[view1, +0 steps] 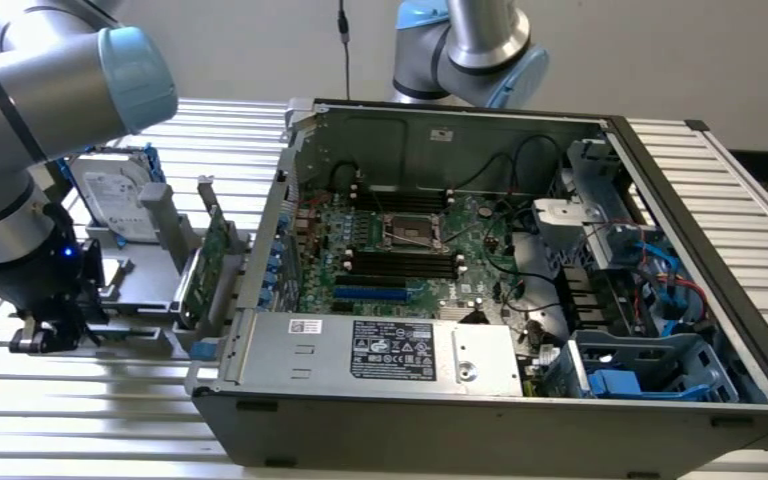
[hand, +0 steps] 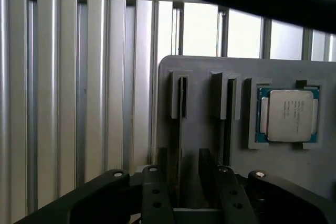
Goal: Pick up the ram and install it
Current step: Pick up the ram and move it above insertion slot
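my gripper [hand: 185,169], jaws spread, straddles the ram [hand: 181,114] upright in the edge slot of the grey holder [hand: 205,69]; closing off-centre could, i think, tilt or jam it.

Camera set-up: one exterior view, one wrist view.
Exterior view: high, angled down, mid distance, facing the open case [view1: 491,300]; the grey holder [view1: 137,300] sits on the table [view1: 77,400], just beside the case on the exterior view's left. Wrist view: close above the holder [hand: 210,72], facing it past the gripper [hand: 185,156], with table slats beside the holder. Shared: the holder and the table around it.
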Action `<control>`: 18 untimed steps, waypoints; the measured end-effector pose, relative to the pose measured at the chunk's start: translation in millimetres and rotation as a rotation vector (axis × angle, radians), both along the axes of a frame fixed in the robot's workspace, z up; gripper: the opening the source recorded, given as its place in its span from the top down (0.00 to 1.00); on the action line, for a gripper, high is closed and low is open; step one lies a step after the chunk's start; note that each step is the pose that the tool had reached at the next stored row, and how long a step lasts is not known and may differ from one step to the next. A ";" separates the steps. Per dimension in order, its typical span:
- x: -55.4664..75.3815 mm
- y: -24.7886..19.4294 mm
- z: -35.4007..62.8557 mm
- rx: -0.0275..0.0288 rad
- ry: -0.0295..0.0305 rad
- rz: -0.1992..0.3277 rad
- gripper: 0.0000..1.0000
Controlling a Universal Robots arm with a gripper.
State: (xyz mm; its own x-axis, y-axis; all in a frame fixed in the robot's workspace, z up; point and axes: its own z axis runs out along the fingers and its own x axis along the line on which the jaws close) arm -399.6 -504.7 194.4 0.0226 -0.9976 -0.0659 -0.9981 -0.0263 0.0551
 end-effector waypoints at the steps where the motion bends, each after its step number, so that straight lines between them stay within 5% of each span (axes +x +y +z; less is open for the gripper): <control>1: 0.1 0.0 0.1 -0.0001 0.0001 0.000 0.61; 2: 0.1 0.0 0.2 -0.0002 0.0003 0.000 0.68; 12: 0.6 0.1 0.1 0.0119 0.0001 0.000 0.68; 18: 0.7 0.0 0.1 0.0123 0.0002 0.000 0.71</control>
State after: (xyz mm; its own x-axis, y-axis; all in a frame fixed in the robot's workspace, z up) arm -398.9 -504.7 194.5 0.0225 -0.9967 -0.0782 -0.9981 -0.0269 0.0550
